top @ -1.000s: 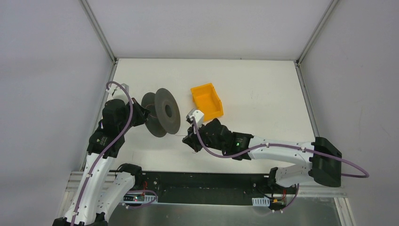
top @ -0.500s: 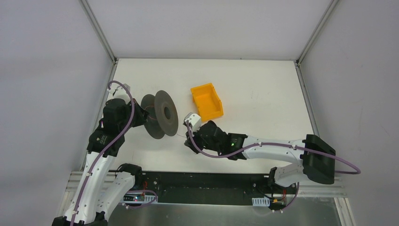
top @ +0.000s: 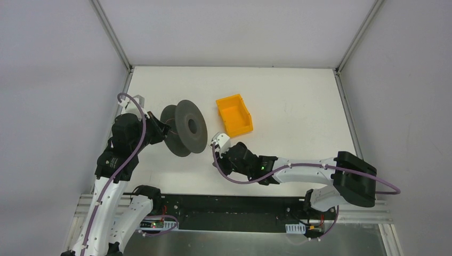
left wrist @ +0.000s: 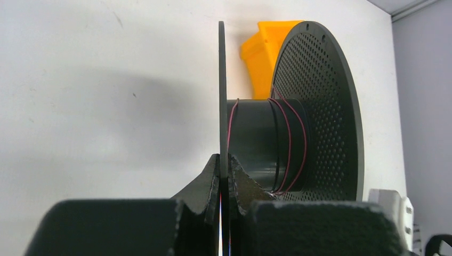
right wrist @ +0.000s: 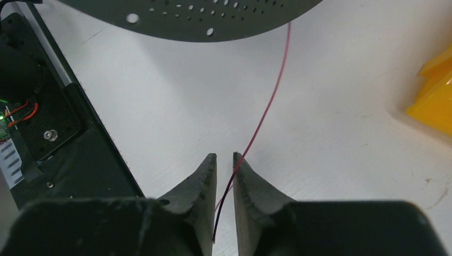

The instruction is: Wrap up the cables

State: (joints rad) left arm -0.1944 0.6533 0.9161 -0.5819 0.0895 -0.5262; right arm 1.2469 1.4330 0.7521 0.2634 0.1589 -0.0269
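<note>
1. Top external view: a dark spool [top: 184, 128] is held in the air by the left tool, over the left of the white tabletop [top: 298, 106]. Its axis is level and runs left to right. An orange bin [top: 234, 114] sits near its right side, apart from it.
2. The left tool [left wrist: 224, 160] is clamped on the rim of the spool's left flange [left wrist: 221, 80], with one finger on each face of that thin disc.
3. The cable [left wrist: 288, 144], a hair-thin red wire, circles the hub [left wrist: 256, 138] in a few loose, spaced turns. Each turn lies across the spool's axis. Most sit toward the perforated right flange [left wrist: 325, 106], and one lies against the left flange.
4. In the right wrist view, a free length of cable runs straight from under the right flange, down and leftward over the tabletop, to the right tool [right wrist: 224, 156].
5. The right tool lies low, nearer the table's front edge than the spool and to its right. Its fingers are almost together, leaving a narrow slit.
6. The cable bends at the fingertips and follows the slit lengthwise. I cannot tell whether the pads pinch it.
</note>
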